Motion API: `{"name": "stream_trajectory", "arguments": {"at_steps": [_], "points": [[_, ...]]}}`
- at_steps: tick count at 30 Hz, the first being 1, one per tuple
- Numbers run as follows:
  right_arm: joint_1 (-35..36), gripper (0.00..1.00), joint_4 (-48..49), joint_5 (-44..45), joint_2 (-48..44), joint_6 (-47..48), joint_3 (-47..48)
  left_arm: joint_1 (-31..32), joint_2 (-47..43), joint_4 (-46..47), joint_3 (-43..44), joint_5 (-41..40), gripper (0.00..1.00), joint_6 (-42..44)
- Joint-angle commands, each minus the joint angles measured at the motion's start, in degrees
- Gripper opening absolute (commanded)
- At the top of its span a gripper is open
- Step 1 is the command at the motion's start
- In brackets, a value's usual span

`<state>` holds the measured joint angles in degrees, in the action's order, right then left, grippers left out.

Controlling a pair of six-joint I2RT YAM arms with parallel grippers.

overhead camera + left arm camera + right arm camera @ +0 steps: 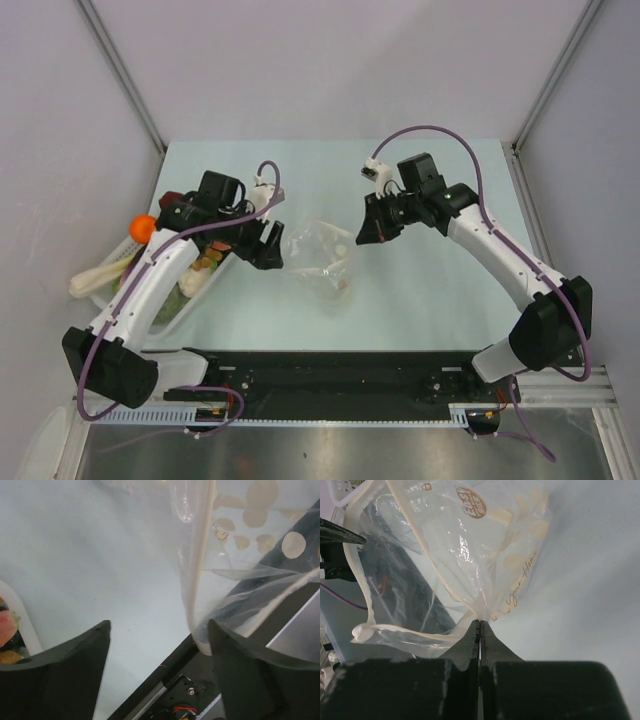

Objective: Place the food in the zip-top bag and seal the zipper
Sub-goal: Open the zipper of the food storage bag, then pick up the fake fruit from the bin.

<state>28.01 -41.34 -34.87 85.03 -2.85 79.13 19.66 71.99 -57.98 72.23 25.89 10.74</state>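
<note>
Right wrist: right gripper (479, 625) clamped on the zip-top bag (485, 545), left gripper (159, 630) apart; held at 1 point, the mouth could sag shut.

The zip-top bag (322, 255) lies right of the tray (178, 322).

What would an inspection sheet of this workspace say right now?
Surface: pale green table.
Job's things: zip-top bag mid-table, crumpled, its zipper unsealed; food lies in the white tray, left.
Clutter: nothing seen.
Claws: left claw open, zipper between its fingers; right claw shut on the bag's edge.
Cables: purple cable along each arm.
Surroundings: plain grey walls.
</note>
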Motion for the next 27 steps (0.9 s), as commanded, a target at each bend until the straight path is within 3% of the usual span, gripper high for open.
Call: {"name": "stream_trajectory", "arguments": {"at_steps": [1, 2, 8, 12, 18, 27], "points": [[2.48, 0.0, 5.13, 2.43, -0.57, -3.73, -0.82, -3.82, -3.34, -1.61, 4.58, 0.39, 0.94, 2.97], [3.01, 0.0, 5.65, 2.79, -0.57, -4.09, -1.08, -5.32, -4.65, -2.05, 5.11, 1.0, 1.0, 2.97], [4.86, 0.0, 7.42, 4.64, -0.75, -4.53, -2.23, -21.48, -5.89, -4.69, 9.85, 8.29, 1.0, 4.11], [4.51, 0.0, 7.24, 4.29, -1.36, -4.62, -2.14, -28.34, -4.58, -5.13, 11.71, 7.25, 1.0, 6.13], [2.4, 0.0, 6.63, 4.02, -2.68, -4.88, -2.23, -31.17, -2.56, -4.78, 13.9, 6.46, 1.0, 9.55], [1.52, 0.0, 6.8, 3.23, -2.24, -5.15, -2.23, -31.0, 6.14, -12.85, 21.55, 9.08, 0.94, 38.27]]}}
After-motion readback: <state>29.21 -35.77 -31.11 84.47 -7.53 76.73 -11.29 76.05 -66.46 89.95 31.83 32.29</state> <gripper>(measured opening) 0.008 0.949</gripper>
